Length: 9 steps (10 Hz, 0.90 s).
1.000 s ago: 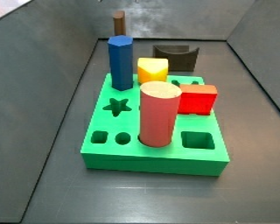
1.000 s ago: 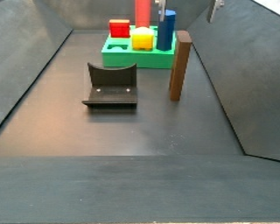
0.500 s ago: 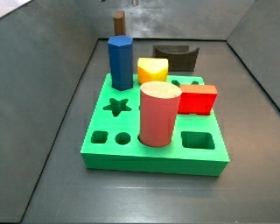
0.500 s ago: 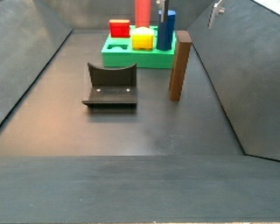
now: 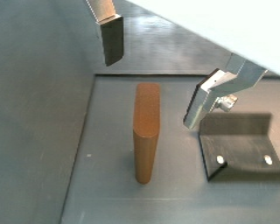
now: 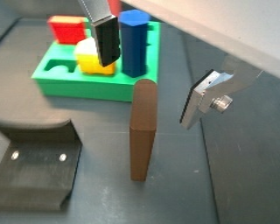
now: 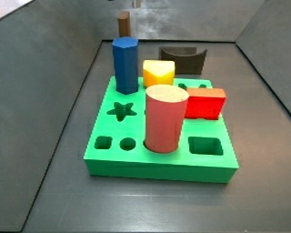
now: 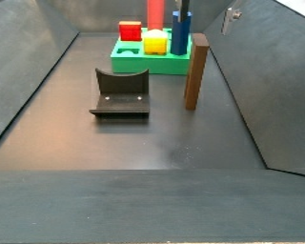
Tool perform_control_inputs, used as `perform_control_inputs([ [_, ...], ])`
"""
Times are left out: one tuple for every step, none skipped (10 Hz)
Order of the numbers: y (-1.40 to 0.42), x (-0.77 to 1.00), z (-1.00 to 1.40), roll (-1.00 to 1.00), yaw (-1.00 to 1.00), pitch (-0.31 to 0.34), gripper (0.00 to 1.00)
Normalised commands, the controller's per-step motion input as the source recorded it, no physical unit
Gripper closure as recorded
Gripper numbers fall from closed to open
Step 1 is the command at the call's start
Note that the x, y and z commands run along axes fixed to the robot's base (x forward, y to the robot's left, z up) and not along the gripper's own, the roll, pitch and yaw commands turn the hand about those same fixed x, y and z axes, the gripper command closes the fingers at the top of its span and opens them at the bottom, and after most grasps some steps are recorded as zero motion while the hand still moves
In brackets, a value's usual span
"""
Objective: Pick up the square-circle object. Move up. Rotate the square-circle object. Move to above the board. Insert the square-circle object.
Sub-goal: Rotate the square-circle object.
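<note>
the gripper (image 5: 154, 74) is hovering open above the upright square-circle object (image 5: 146, 131), fingers apart, the board (image 6: 73, 80) lying beyond.

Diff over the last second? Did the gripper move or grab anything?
The gripper has turned above the brown block, staying at the same height as a second ago. The jaws are open on either side of the block's top, nothing taken hold of. The block is upright in the same spot; the green board, its pieces and the fixture are unchanged.
</note>
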Motion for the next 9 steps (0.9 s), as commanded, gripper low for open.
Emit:
perform_control_inputs([
  [0.02,0.04,-0.03,0.01,-1.00,0.010,0.00],
  [0.02,0.04,-0.03,0.01,-1.00,0.011,0.00],
  [0.02,0.04,-0.03,0.01,-1.00,0.012,0.00],
  [0.02,0.04,-0.03,0.02,-1.00,0.014,0.00],
  [0.02,0.04,-0.03,0.02,-1.00,0.015,0.00],
  [0.02,0.04,-0.03,0.02,-1.00,0.018,0.00],
  [0.02,0.04,-0.03,0.02,-1.00,0.021,0.00],
  [0.02,0.04,-0.03,0.03,-1.00,0.026,0.00],
  [0.02,0.04,-0.03,0.04,-0.97,0.031,0.00],
])
